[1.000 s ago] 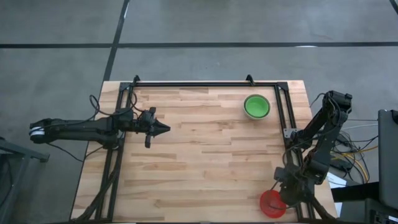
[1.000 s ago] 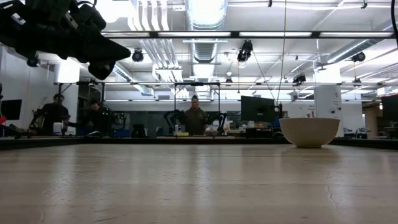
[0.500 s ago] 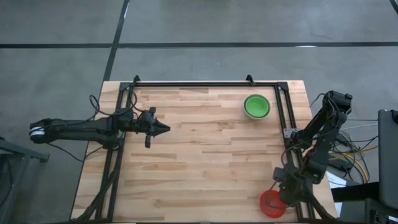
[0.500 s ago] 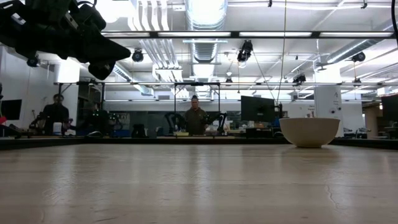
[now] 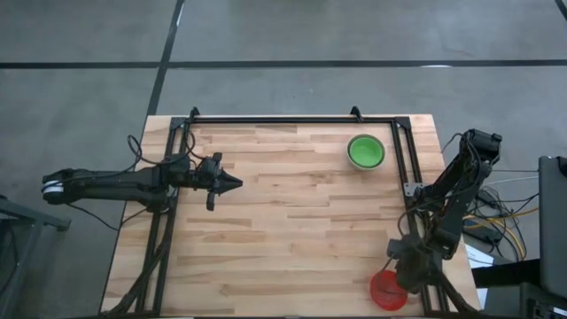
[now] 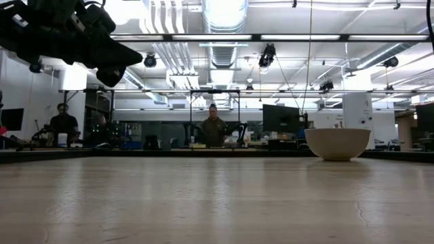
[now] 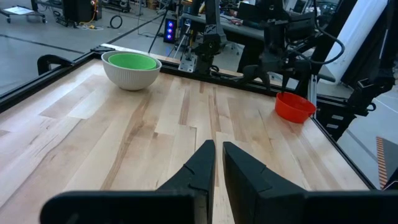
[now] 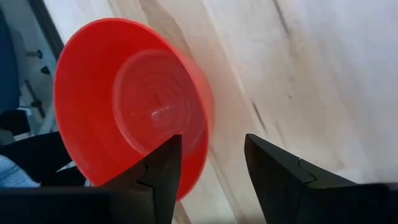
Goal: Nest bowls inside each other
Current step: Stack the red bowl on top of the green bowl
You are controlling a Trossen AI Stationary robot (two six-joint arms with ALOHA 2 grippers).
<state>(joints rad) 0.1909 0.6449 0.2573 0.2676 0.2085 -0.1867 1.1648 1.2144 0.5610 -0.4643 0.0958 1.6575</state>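
A red bowl (image 8: 130,106) sits upright on the table near its near right corner (image 5: 385,291). My right gripper (image 8: 208,155) hangs open just above it and points steeply down. One finger is over the bowl's inside and the other over the table outside the rim; I see no touch. At the far right, a green bowl (image 5: 365,151) sits nested in a pale ribbed bowl (image 7: 130,78). My left gripper (image 5: 232,183) is shut on nothing, held level above the table's left side.
A black frame rail (image 5: 292,118) runs along the table's far edge. Another rail (image 5: 400,168) runs down the right side, close to the red bowl. People and workbenches (image 6: 212,129) show in the room beyond. Bare wood (image 5: 301,230) spreads between the arms.
My right gripper has come down a little toward the red bowl, staying open. The bowls have kept their places.
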